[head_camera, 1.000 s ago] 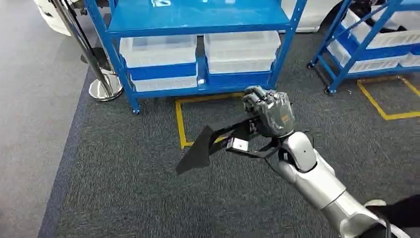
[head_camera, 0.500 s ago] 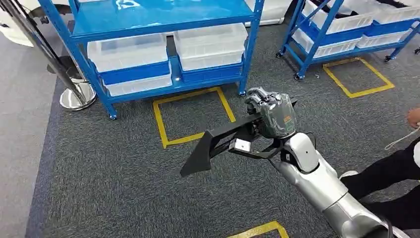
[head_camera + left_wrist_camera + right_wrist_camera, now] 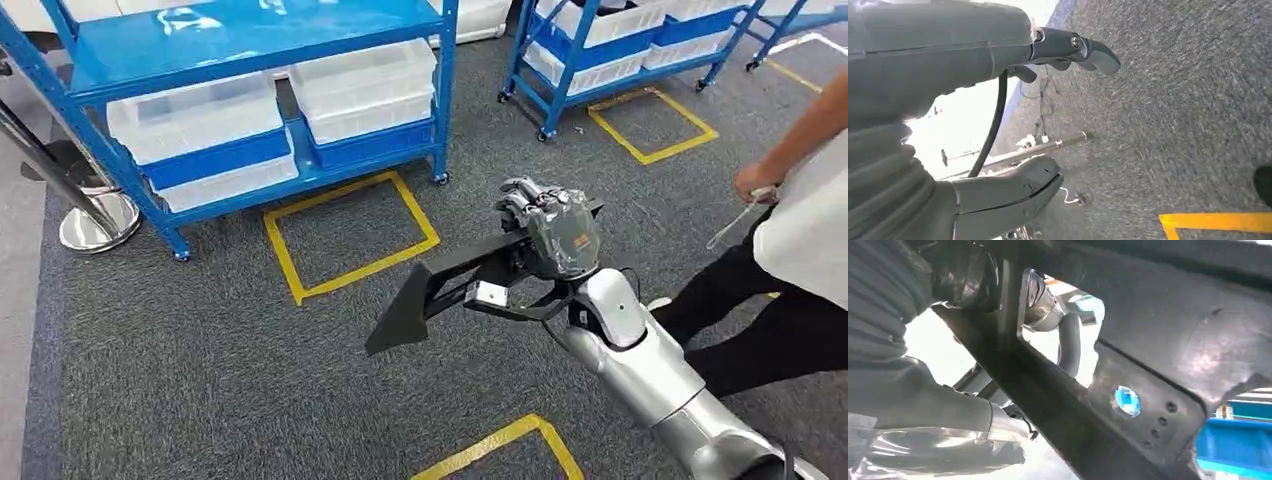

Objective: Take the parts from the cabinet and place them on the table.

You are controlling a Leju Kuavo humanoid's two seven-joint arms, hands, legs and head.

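The right hand [image 3: 548,232] is grasping a black part [image 3: 440,287], a flat, angular metal piece with cut-out openings, and is holding it up in the air above the grey carpet [image 3: 200,360]. The part is sticking out from the hand toward the robot's left and sloping downward, ending in a wide, pointed plate at its far end. In the right wrist view the part [image 3: 1148,390] is lying right across the hand [image 3: 923,365], with a small round hole and a few tiny holes showing in its dark surface, and the fingers are wrapping around one of its bars. The left hand [image 3: 1013,115] is hanging over the carpet with its thumb and darker fingers [image 3: 1083,47] apart and nothing between them, so it is released. Beyond the right hand, a blue shelving cabinet [image 3: 250,60] on wheels is standing on the carpet, carrying clear plastic bins [image 3: 190,115] on its lower shelf. A yellow taped square [image 3: 345,235] is lying on the floor between that cabinet and the hand. A second blue rack [image 3: 620,40] with bins is standing further off to the right of the hand. Close on the right of the arm, a person [image 3: 790,260] in dark trousers and a white top is standing.
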